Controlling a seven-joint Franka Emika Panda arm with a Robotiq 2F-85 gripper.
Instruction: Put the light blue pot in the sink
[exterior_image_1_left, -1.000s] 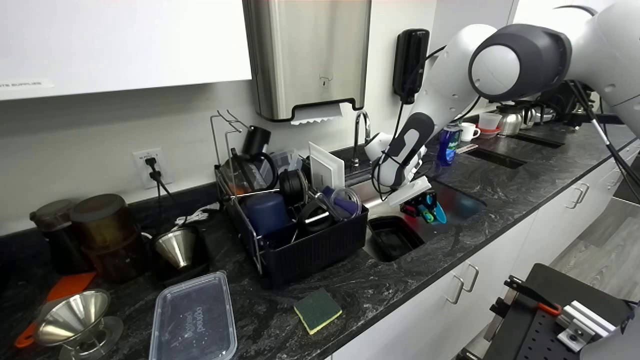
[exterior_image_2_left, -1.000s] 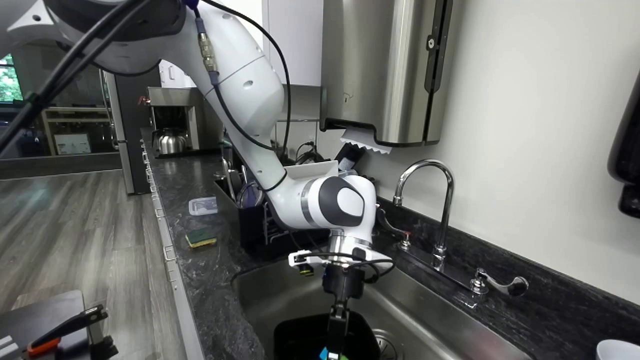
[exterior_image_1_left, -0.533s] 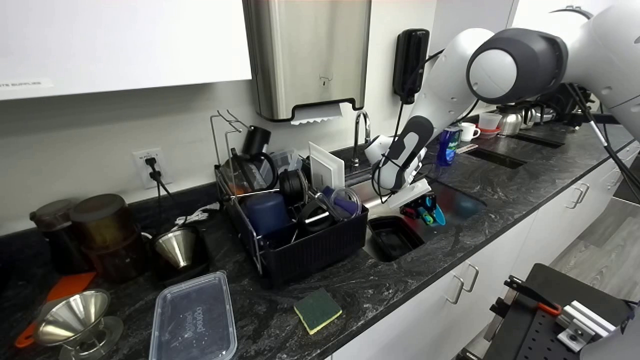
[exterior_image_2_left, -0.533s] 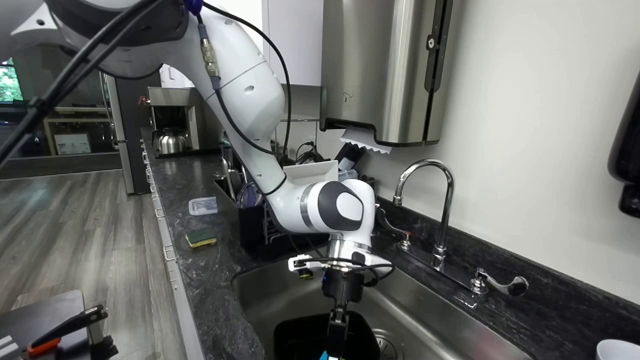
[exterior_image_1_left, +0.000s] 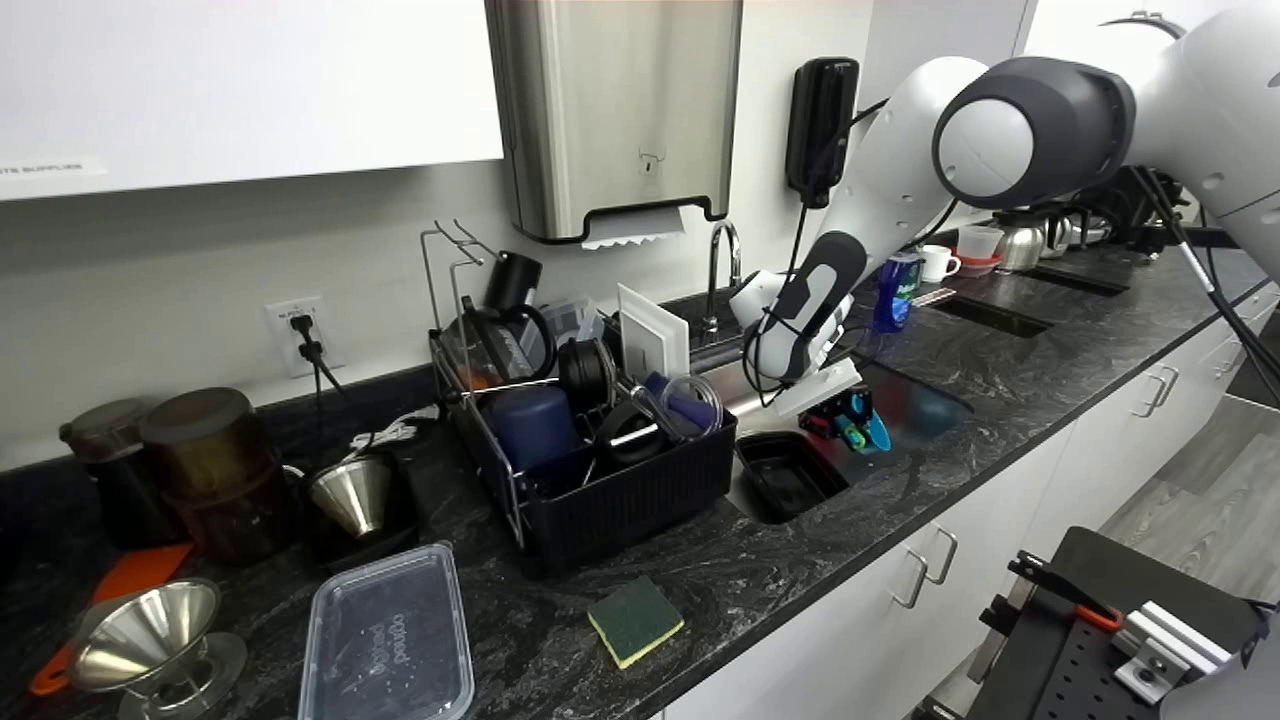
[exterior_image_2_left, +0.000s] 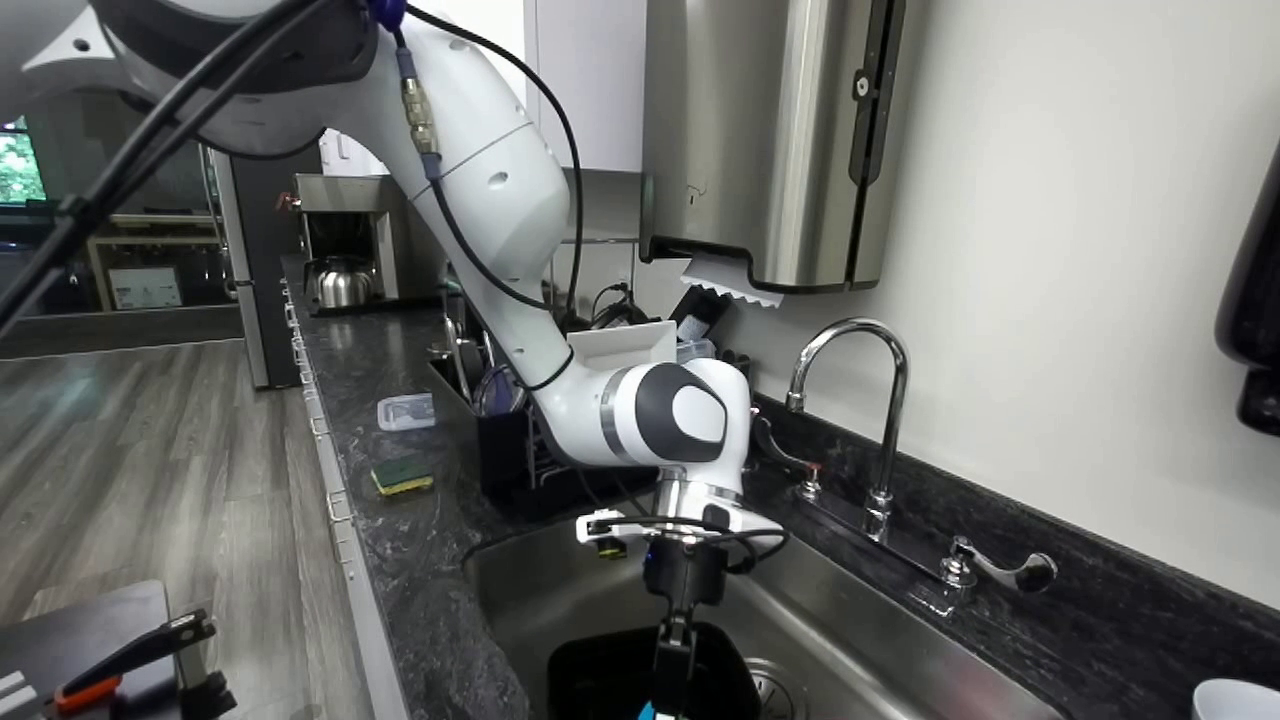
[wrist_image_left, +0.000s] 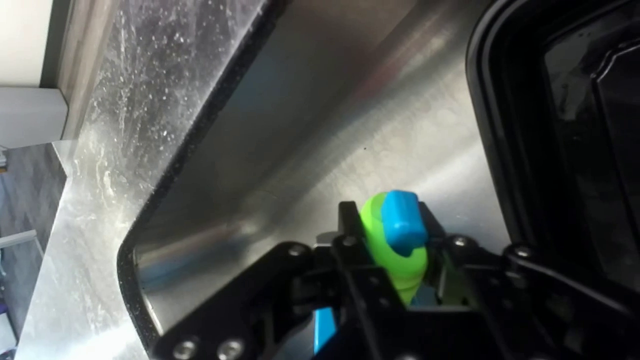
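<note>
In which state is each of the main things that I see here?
Tool: closed on the green handle
Light blue pot: held, apparently tilted
Black tray: uncovered, in the sink
Sponge: flat, green side up
Black plug: in the wall outlet
Paper towel: hanging from the dispenser
Cabinet doors: closed

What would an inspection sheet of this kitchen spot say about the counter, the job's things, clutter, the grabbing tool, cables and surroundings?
Surface: dark streaked counter with a steel sink set into it.
Job's things: light blue pot at the sink; whether it touches the bottom cannot be told.
Clutter: black tray in the sink; sponge and loaded dish rack on the counter.
Tool: closed on the pot's green handle.
Cables: black cable along the arm; black plug in the wall outlet.
Surroundings: curved faucet beside the sink; paper towel dispenser on the wall.
</note>
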